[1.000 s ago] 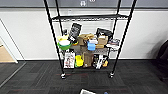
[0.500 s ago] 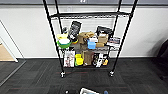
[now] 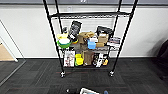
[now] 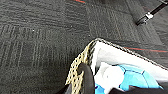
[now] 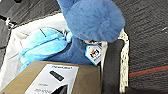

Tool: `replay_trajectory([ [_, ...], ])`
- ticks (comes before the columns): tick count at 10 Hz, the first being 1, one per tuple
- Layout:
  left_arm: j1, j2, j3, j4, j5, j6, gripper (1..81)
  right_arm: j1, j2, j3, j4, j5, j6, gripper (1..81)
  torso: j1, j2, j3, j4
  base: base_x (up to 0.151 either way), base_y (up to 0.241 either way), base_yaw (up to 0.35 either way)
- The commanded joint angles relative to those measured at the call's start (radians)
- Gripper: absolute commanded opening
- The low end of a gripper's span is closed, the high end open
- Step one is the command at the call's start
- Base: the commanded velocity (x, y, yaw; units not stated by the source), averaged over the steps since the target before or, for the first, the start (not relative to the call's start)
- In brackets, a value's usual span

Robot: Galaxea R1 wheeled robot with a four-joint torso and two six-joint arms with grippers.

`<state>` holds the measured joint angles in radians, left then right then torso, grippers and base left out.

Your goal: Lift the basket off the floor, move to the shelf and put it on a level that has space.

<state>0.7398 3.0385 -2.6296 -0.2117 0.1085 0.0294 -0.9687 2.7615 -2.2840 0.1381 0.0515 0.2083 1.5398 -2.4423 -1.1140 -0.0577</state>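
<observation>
The basket (image 4: 80, 65), woven beige with a pale lining, stands between my two arms on the dark carpet floor (image 4: 37, 37). A blue plush toy (image 5: 92, 22) and a brown cardboard box (image 5: 62, 77) lie in it. My left gripper (image 4: 83, 80) is open over one end wall, a dark finger (image 4: 87, 75) lying against the weave. At the other end wall (image 5: 123, 62) my right gripper (image 5: 113, 67) is open the same way. The shelf (image 3: 88, 45) stands straight ahead against the wall. Its upper level (image 3: 87, 14) is bare. The basket's rim (image 3: 88, 91) peeks in at the head view's lower edge.
The rack's middle tier (image 3: 97, 38) is packed with boxes, a green bowl and dark packets. The lower tier (image 3: 82, 58) bears books and yellow things. Two caster wheels are close by. A white wall (image 3: 27, 32) runs behind, and a dark object (image 3: 163, 57) stands at the right.
</observation>
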Motion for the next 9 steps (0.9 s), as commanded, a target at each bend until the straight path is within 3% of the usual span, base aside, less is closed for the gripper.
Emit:
replay_trajectory([
  [1,-0.142,0.025,0.013,0.018,0.037,0.009,81.1,0.104,-0.029,0.022,0.008,-0.038,0.005,81.1,0.000,0.000,0.000,0.000,0.000,0.000,0.000],
  [2,-0.144,0.028,0.022,0.020,0.037,0.009,81.1,0.104,-0.037,0.031,0.008,-0.038,0.006,81.1,0.000,0.000,0.000,0.000,0.000,0.000,0.000],
  [3,-0.142,0.028,0.023,0.020,0.037,0.009,1.0,0.101,-0.043,0.041,0.006,-0.036,0.006,81.1,0.000,0.000,0.000,0.000,0.000,0.000,0.000],
  [9,-0.130,0.010,0.023,0.011,0.076,0.007,1.0,0.103,-0.041,0.048,0.005,-0.036,0.005,81.1,0.000,0.000,0.000,0.000,0.000,0.000,0.000],
])
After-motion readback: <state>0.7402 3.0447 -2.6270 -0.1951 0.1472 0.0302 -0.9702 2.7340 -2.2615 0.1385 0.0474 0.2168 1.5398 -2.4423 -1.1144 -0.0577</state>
